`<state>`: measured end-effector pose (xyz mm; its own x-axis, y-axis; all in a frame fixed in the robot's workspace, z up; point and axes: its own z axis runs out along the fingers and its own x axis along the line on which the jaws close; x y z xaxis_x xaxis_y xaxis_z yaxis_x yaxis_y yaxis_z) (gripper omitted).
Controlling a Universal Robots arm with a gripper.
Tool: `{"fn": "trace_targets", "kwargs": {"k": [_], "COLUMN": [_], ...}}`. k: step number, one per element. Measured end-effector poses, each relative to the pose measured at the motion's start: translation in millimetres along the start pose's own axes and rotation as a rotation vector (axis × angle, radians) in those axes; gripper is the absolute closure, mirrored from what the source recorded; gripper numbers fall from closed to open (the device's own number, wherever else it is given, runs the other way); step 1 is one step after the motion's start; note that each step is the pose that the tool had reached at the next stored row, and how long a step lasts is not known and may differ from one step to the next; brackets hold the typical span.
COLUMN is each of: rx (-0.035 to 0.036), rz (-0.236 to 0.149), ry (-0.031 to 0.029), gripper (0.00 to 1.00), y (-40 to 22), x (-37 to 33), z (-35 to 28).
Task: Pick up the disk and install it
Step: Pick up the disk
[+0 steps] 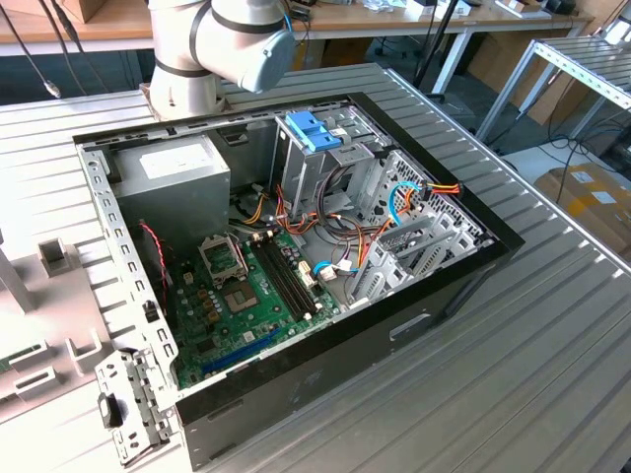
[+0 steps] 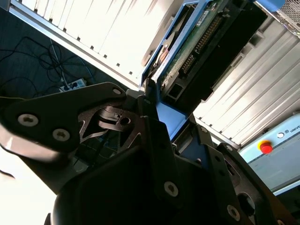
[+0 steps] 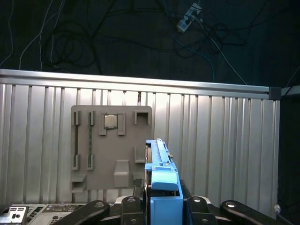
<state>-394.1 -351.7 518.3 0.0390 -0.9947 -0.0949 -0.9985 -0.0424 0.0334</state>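
The pincer (image 3: 161, 190) is closed on the disk (image 3: 159, 154), its two dark fingers (image 3: 138, 190) pressed against the sides of the light blue carrier frame. In the first wrist view the disk stands edge-on, lifted clear of the ribbed metal bench (image 1: 552, 374). Behind it a grey fixture tray (image 3: 93, 173) lies on the bench, and a small square processor chip (image 3: 110, 121) sits in one of its upper recesses. In the second wrist view the disk's green circuit board (image 2: 197, 42) faces the camera inside the blue frame, with a pale box carrying a red button (image 2: 265, 148) on a yellow ring off to one side; that box bears some dark print.

In the exterior view an open black computer case (image 1: 473, 266) lies on the bench below the arm (image 1: 227, 39). Inside it are a grey power supply (image 1: 182, 172) with a white printed label on top, a green motherboard (image 1: 246, 296), bundles of coloured cables (image 1: 345, 246), and a metal drive cage (image 1: 330, 172) with a blue-latched bracket (image 1: 314, 128) on top
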Motion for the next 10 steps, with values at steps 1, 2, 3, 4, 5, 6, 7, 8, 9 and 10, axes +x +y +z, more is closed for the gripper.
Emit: {"fn": "trace_targets", "kwargs": {"k": [1, 2, 3, 4, 5, 6, 7, 8, 9, 10], "rx": [-0.0001, 0.0000, -0.0001, -0.0001, 0.0000, -0.0001, -0.0001, 0.0000, -0.0001, -0.0001], "rz": [0.000, 0.000, 0.000, 0.000, 0.000, 0.000, 0.000, 0.000, 0.000, 0.000], "ry": [0.0000, 0.0000, 0.0000, 0.0000, 0.0000, 0.0000, 0.0000, 0.0000, 0.0000, 0.0000], "gripper": [0.63, 0.63, 0.63, 0.63, 0.63, 0.63, 0.63, 0.63, 0.63, 0.63], "y": [-0.4, -0.7, -1.3, -1.6, -1.9, -2.4, -2.7, -3.5, -4.1, -4.6], "x": [0.1, 0.2, 0.2, 0.3, 0.3, 0.4, 0.4, 0.5, 0.5, 0.6], "z": [0.0, 0.0, 0.0, 0.0, 0.0, 0.0, 0.0, 0.0, 0.0, 0.0]}}
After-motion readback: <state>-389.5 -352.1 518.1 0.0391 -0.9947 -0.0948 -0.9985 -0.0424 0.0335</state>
